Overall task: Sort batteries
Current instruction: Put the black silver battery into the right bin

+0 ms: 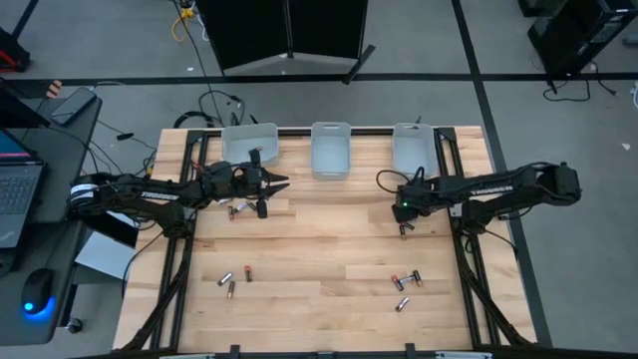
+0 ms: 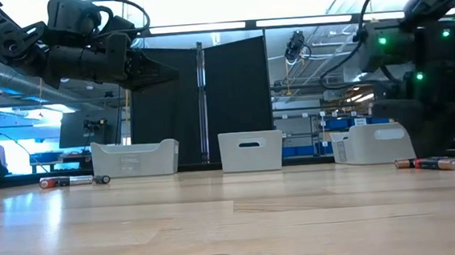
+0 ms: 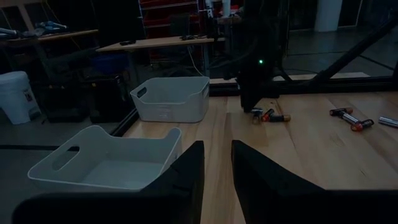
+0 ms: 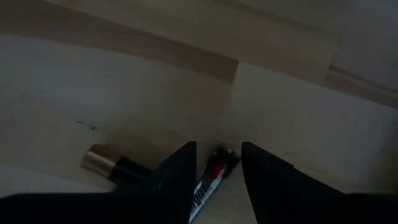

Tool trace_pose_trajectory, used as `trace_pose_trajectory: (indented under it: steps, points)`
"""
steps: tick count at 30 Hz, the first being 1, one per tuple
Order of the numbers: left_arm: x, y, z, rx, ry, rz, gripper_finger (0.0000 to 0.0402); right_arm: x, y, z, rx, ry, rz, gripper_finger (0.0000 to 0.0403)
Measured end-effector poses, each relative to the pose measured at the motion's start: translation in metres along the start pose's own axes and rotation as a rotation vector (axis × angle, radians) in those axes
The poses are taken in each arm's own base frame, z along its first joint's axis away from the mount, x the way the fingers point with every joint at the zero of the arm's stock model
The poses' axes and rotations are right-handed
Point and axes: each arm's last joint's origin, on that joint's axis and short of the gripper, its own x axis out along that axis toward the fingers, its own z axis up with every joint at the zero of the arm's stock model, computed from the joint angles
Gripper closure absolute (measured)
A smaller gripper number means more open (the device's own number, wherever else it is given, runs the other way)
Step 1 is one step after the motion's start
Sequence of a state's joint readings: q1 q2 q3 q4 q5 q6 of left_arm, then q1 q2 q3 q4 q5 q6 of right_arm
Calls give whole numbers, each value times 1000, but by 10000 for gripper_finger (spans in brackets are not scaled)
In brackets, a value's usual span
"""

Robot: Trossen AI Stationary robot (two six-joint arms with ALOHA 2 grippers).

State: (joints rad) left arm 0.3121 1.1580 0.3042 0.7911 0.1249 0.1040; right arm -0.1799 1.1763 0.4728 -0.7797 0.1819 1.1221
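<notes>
You see your right gripper (image 4: 217,171) with fingers apart astride a red-black battery (image 4: 210,177), its white lettering unreadable.

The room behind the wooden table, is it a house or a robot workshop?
Probably a robotics lab or workshop. Two dark robot arms work over the light wooden table, black cables trail across grey floor, and an open laptop sits on a side desk.

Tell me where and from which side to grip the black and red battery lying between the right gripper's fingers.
Grip the black and red battery across its round body near mid-length, coming straight down from above. It lies flat on the table, so only its sides offer two opposing faces. The right gripper already straddles it with fingers apart. A copper-ended battery lies close beside one finger, so a narrow descent seems wise.
</notes>
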Motion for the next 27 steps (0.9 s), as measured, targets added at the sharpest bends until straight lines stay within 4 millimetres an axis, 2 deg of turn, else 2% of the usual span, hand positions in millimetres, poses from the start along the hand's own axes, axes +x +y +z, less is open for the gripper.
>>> trace_pose_trajectory:
  steps: [11,19,27]
  points:
    - [0,0,0,0,0,0,314,9,-3,-4,11,5,21,277]
    - [0,0,0,0,0,0,314,9,-3,-4,-22,4,24,344]
    - [0,0,0,0,0,0,314,-2,6,3,-80,-20,45,345]
